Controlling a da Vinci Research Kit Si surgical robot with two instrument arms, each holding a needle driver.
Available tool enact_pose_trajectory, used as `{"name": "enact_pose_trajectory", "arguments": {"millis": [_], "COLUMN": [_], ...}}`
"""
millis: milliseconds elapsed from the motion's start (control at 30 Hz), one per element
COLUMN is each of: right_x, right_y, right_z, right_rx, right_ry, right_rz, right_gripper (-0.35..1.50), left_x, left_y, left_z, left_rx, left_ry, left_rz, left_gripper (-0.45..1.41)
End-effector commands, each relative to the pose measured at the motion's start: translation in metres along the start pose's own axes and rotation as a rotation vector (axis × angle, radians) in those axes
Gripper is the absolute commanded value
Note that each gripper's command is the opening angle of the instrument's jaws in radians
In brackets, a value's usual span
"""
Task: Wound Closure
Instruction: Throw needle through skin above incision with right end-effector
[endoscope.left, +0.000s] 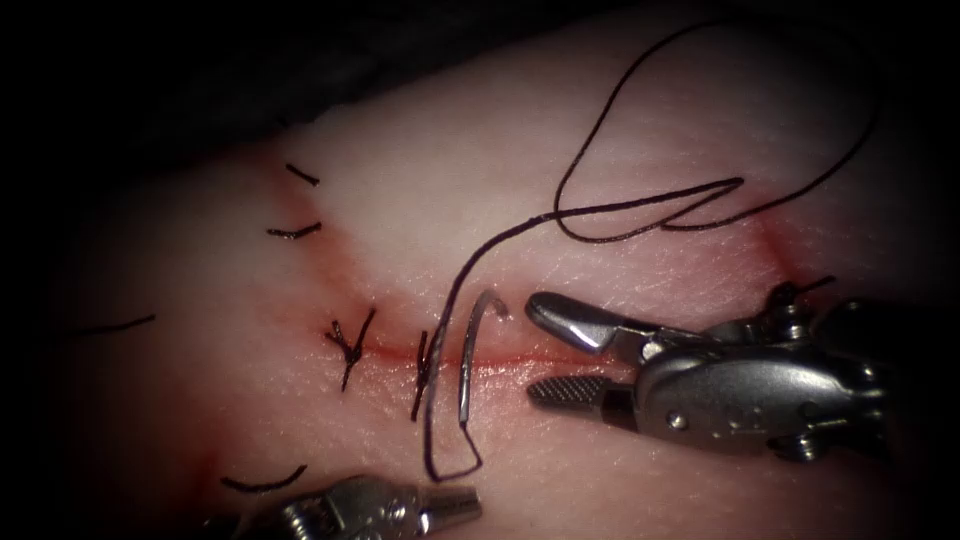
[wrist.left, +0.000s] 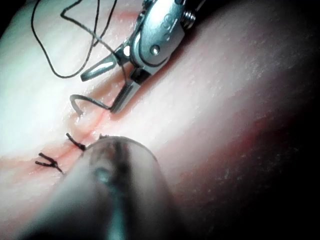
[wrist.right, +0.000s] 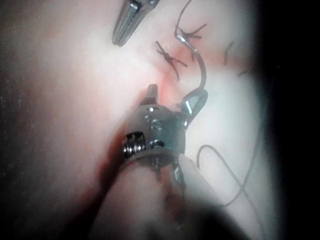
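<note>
The right arm's silver metal needle driver (endoscope.left: 545, 350) reaches in from the right with its two jaws spread wide and holding nothing; the upper jaw is smooth and rounded, the lower one ribbed, and they straddle the line of the cut just to the right of the needle. The left arm's silver needle driver (endoscope.left: 455, 503) sits at the lower edge of the endoscope view, below the cut, its two jaws pressed together on nothing. Between the two tools one thin curved steel needle (endoscope.left: 470, 365) rests free on the pale pink slab of tissue (endoscope.left: 620, 150), arching across the thin horizontal cut (endoscope.left: 520, 358) edged with red fluid; whether its point enters the surface cannot be told. One long dark thread (endoscope.left: 640, 205) runs from the needle's lower end, loops beneath it, then sweeps up and away into several wide curls on the upper tissue. Two knotted dark stitches (endoscope.left: 350, 345) cross the cut to the needle's left, and four short loose cut ends of thread (endoscope.left: 295, 232) lie farther left.
</note>
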Motion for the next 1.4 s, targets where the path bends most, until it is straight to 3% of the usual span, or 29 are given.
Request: {"name": "enact_pose_trajectory", "arguments": {"millis": [33,267,900,933,967,1000,1033,1133,1400], "right_x": [0.0007,0.0016,0.0034,0.0035,0.0035,0.0034,0.0034,0.0032,0.0023], "right_y": [0.0013,0.0016,0.0019,0.002,0.002,0.0019,0.002,0.0016,-0.0025], "right_z": [0.003,0.0048,0.0061,0.006,0.0058,0.0056,0.0056,0.0051,0.0038], "right_rx": [0.007,0.02,0.067,0.066,0.079,0.126,0.148,0.114,0.118], "right_ry": [0.023,0.021,0.03,0.034,0.035,0.033,0.035,0.05,0.064], "right_rz": [-0.024,-0.063,-0.171,-0.187,-0.194,-0.203,-0.204,-0.272,-0.39], "right_gripper": [1.41,1.41,1.4,1.28,0.94,-0.05,-0.35,-0.35,-0.35], "left_x": [0.0006,0.0006,0.0006,0.0006,0.0006,0.0006,0.0006,0.0006,0.0003], "left_y": [-0.0006,-0.0006,-0.0006,-0.0006,-0.0006,-0.0006,-0.0006,-0.0006,-0.0013], "left_z": [0.0005,0.0005,0.0004,0.0004,0.0004,0.0004,0.0004,0.0002,-0.0009], "left_rx": [0.003,0.002,0.002,0.002,0.002,0.002,0.002,0.0,0.005], "left_ry": [0.003,0.003,0.003,0.003,0.003,0.003,0.003,0.003,-0.006], "left_rz": [0.002,0.002,0.002,0.002,0.002,0.002,0.002,0.002,0.003], "left_gripper": [-0.45,-0.45,-0.45,-0.45,-0.45,-0.45,-0.45,-0.45,-0.45]}}
